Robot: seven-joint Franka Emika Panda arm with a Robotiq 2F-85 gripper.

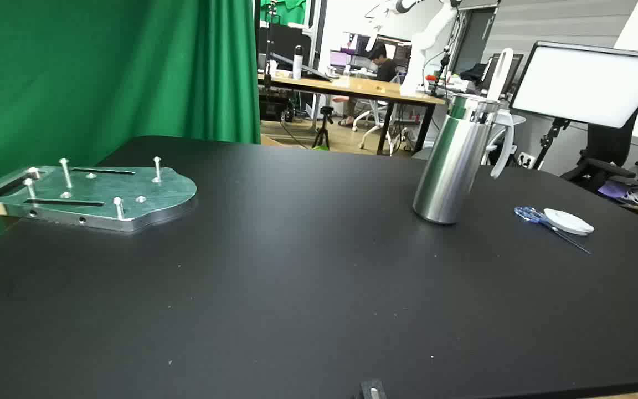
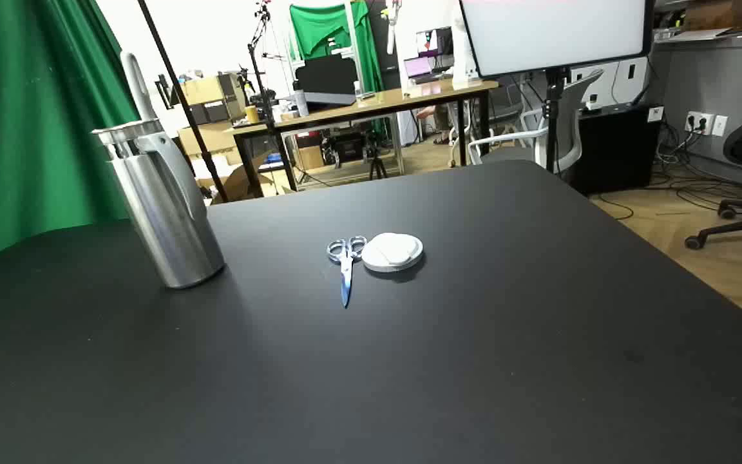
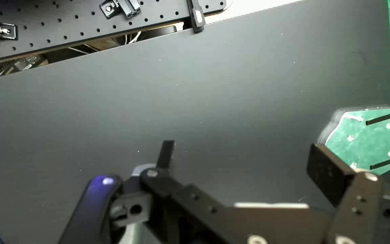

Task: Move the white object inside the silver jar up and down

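Wrist view has the claw [image 3: 247, 162] gaping wide over the black table [image 3: 235, 88], holding nothing, spread, I'd guess, to straddle something slim; in both exterior views the white object [image 1: 500, 75] stands inside the silver jar [image 1: 452, 166], its upper end poking past the rim, which I judge is where it should be gripped; a white disc [image 2: 392, 252] lies just beside the scissors [image 2: 346, 269], perhaps a lid, off so the jar's mouth is free.
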